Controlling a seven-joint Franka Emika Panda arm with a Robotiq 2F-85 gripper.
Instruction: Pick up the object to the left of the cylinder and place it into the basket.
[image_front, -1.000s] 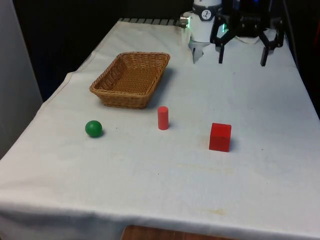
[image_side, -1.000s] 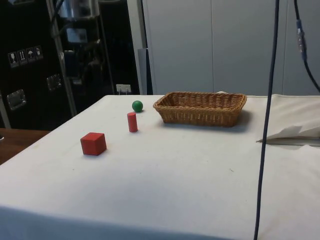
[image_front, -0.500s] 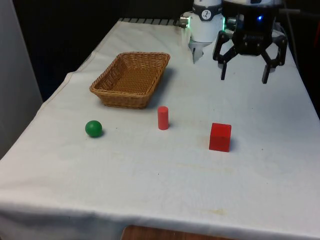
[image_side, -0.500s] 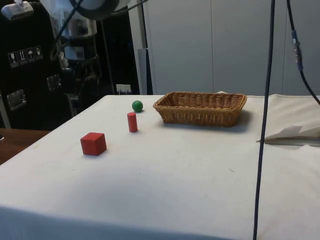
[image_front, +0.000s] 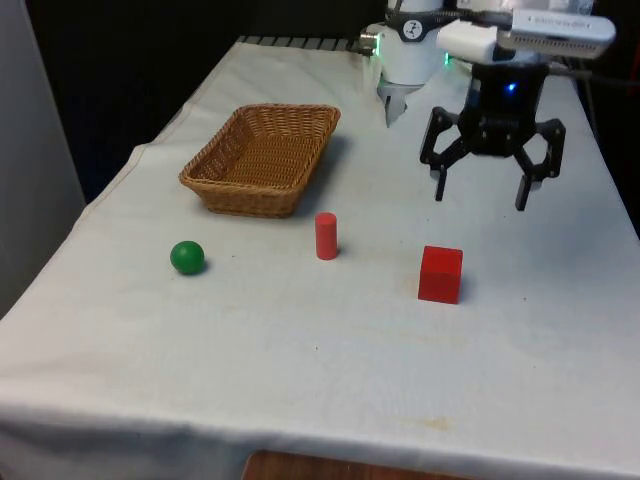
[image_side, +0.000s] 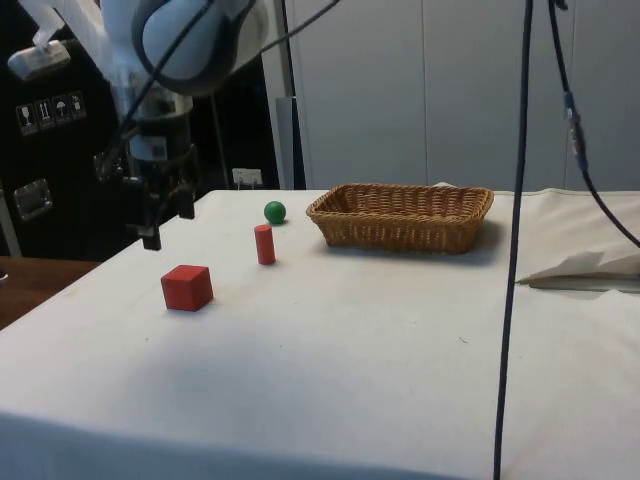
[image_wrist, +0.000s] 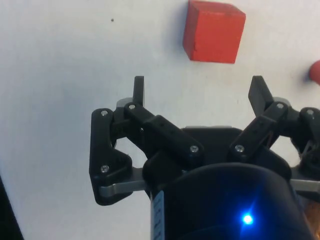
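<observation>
A lab — cloth-covered table (image_front: 560, 300), dark cabinets (image_side: 60, 120) behind

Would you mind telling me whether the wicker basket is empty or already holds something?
Empty. The wicker basket shows only its woven bottom in the front view, and the green ball sits on the cloth outside it.

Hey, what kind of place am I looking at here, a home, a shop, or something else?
Most likely a robot test lab, not a home. A robot arm's gripper hangs over a cloth-covered table holding just a basket and simple colored shapes, with dark equipment cabinets behind.
</observation>
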